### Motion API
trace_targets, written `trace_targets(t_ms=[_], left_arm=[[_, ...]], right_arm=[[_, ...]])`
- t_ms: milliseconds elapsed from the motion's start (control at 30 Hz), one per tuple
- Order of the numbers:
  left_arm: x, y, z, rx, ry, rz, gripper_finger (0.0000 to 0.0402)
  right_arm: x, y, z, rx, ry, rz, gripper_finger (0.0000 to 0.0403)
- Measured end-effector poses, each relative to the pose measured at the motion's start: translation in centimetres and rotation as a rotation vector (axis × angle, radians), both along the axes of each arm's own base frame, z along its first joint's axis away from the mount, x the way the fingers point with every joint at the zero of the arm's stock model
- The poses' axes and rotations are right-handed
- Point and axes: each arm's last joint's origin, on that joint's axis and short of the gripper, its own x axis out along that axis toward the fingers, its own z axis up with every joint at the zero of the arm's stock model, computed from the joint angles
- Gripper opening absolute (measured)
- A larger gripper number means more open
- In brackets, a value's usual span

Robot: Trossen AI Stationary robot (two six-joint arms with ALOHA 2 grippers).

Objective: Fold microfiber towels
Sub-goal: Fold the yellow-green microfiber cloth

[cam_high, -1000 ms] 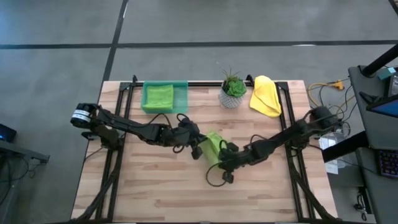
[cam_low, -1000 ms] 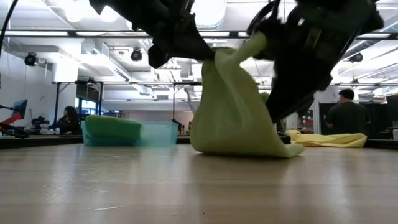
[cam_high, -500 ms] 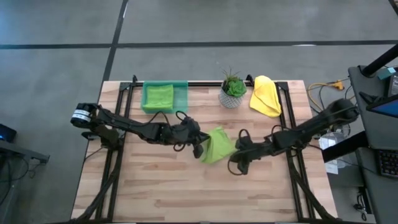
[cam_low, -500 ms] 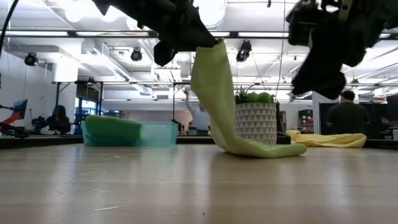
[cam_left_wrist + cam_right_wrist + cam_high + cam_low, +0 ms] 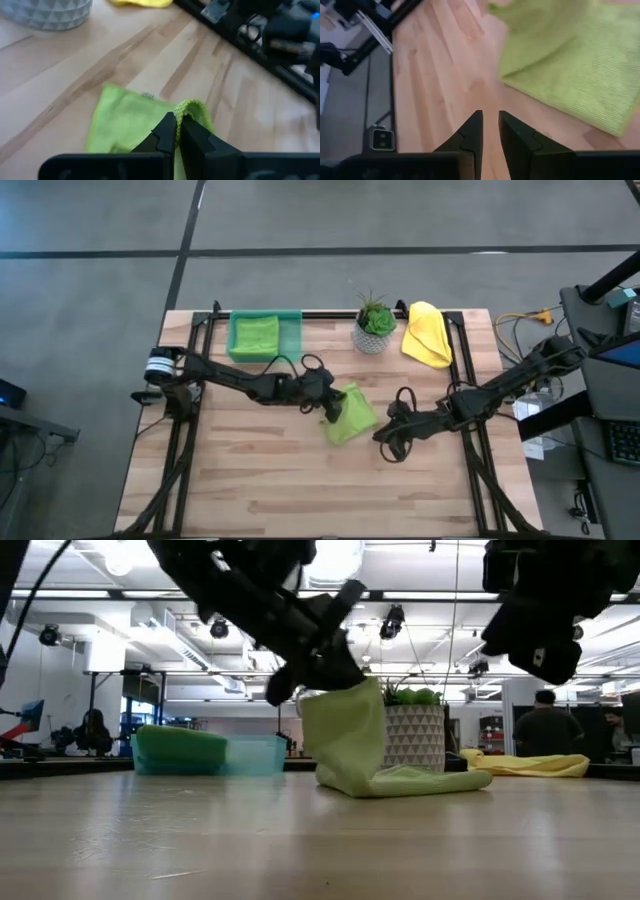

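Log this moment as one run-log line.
left gripper: shut on lime green towel, edge lifted | right gripper: empty, slightly open, beside towel | yellow towel: unfolded, table's far edge

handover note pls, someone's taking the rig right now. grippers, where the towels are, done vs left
Left gripper: shut on a corner of the lime green towel, mid-table, lifting that edge; the rest lies on the wood.
Right gripper: slightly open, empty, over bare table beside that towel.
Second green towel sits in the tray at the back.
Yellow towel lies bunched at the back, beside the potted plant.
No teal towel in view.
Done: the one in the tray looks folded.
Left: finish this fold, then the yellow one.
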Motion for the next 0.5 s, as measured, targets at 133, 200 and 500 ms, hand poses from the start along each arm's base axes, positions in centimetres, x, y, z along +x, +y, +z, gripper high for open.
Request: trace_targets(t_ms=[133, 200, 500], left_arm=[[1.1, 1.3, -0.6, -0.021, -0.015, 0.0, 0.0], [1.5, 1.9, -0.9, -0.025, -0.02, 0.007, 0.0], [2.5, 3.7, -2.3, -0.053, 0.014, 0.008, 0.0]], right_arm=[[-0.1, 0.5, 0.4, 0.017, -0.011, 0.004, 0.0056], [-0.3, 0.8, 0.4, 0.031, -0.005, 0.006, 0.0056], [-0.7, 1.5, 0.3, 0.033, -0.013, -0.015, 0.0056]])
